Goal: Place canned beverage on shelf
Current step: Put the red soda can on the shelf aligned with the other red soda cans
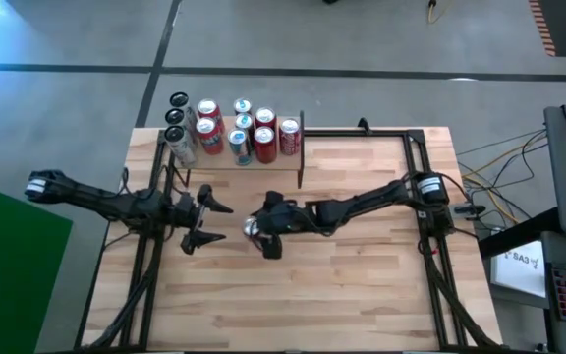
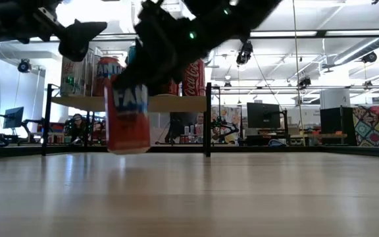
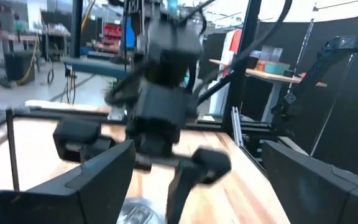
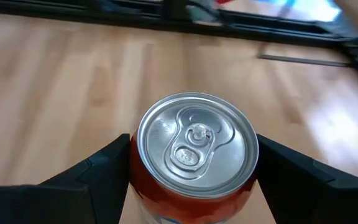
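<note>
Right gripper is clamped on an orange can, upright, lifted just off the table in front of the shelf, so placing is left. Shelf of pale wood on thin black posts already carries several cylindrical metal cans. Left gripper hangs spread and empty beside the can.

A can sits upright mid-bench between the right gripper's fingers, the shelf of cans behind it.
</note>
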Tool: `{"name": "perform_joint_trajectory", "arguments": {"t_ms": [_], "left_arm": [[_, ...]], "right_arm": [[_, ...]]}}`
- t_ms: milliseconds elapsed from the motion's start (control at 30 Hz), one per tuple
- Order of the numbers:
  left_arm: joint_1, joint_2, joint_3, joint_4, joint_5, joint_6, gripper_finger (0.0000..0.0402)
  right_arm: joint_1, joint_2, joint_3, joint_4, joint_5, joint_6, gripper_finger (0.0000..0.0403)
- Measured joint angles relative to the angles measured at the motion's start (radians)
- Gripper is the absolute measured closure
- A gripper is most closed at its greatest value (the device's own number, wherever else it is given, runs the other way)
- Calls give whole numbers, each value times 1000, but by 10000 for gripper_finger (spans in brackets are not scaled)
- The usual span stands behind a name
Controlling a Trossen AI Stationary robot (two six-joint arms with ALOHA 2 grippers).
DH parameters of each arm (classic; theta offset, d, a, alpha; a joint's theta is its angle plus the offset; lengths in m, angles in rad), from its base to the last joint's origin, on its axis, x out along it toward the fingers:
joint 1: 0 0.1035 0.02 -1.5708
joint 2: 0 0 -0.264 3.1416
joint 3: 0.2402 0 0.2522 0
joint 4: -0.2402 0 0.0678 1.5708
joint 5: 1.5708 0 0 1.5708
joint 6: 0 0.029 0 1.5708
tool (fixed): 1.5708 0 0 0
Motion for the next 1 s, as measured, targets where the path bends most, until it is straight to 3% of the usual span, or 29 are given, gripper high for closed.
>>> {"name": "perform_joint_trajectory", "arguments": {"t_ms": [133,533,733,1000], "left_arm": [[1,69,6,67,-20,47,67],[3,297,33,162,-96,59,67],[3,398,61,199,-96,71,67],[3,468,73,228,-105,97,67]], "right_arm": [[16,-1,-87,120,103,1,117],[15,-2,-147,203,101,73,113],[13,-3,-146,197,34,105,78],[13,-8,-145,184,30,116,50]]}}
